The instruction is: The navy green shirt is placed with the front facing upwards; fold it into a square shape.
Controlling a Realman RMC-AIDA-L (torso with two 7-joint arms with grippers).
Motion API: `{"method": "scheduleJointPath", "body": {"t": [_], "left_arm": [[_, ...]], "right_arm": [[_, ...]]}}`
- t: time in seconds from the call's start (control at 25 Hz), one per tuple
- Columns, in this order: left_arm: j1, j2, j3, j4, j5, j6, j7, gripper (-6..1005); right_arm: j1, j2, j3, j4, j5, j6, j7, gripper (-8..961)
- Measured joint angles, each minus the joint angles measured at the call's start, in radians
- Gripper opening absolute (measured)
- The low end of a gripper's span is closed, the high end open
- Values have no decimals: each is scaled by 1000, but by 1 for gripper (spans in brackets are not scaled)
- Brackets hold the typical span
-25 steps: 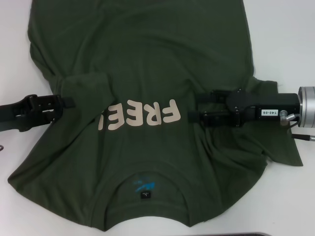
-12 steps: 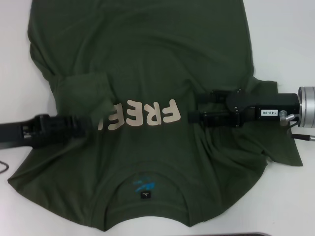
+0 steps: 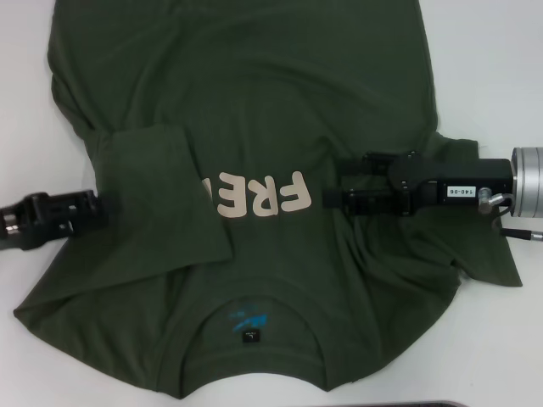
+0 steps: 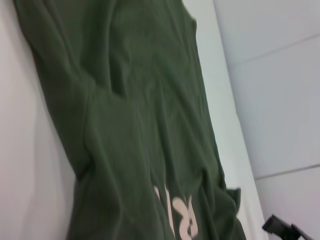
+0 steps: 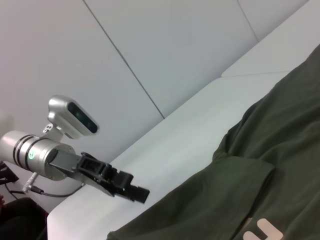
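The navy green shirt (image 3: 254, 93) lies front up on the white table, its collar and neck label (image 3: 249, 337) toward me. Its left sleeve (image 3: 161, 203) is folded inward as a flat flap that covers the end of the cream letters (image 3: 263, 193). My left gripper (image 3: 100, 212) sits at the shirt's left edge, just off the flap, open and holding nothing; the right wrist view shows the left gripper (image 5: 142, 194) at the shirt's border. Low over the chest, just right of the letters, my right gripper (image 3: 333, 186) is open. The right sleeve (image 3: 475, 246) spreads out under that arm.
Bare white table (image 3: 492, 76) shows on both sides of the shirt. A white wall rises behind the table (image 5: 175, 60). The left wrist view looks along the shirt body (image 4: 130, 125), with my right gripper (image 4: 282, 230) in its corner.
My left gripper moved right over the shirt, then drew back to the left edge. The left sleeve flap now lies wider and flatter, covering more of the letters. The right gripper barely moved.
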Motion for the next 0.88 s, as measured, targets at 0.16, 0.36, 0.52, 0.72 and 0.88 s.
{"method": "scheduleJointPath", "body": {"t": [0.16, 0.36, 0.52, 0.72, 0.88], "left_arm": [[1, 2, -13, -2, -1, 30, 179, 551], [47, -31, -16, 5, -12, 108, 624, 553], [108, -67, -21, 8, -65, 147, 856, 555], [132, -75, -28, 14, -99, 158, 905, 558], [134, -72, -56, 25, -100, 153, 874, 560]], "right_arm": [[0, 2, 6, 0, 5, 4, 3, 919], [-1, 3, 10, 0, 8, 6, 4, 919], [-4, 1, 21, 0, 10, 7, 12, 919], [-17, -10, 80, 0, 5, 8, 87, 919], [-37, -56, 80, -10, -33, -37, 194, 919]]}}
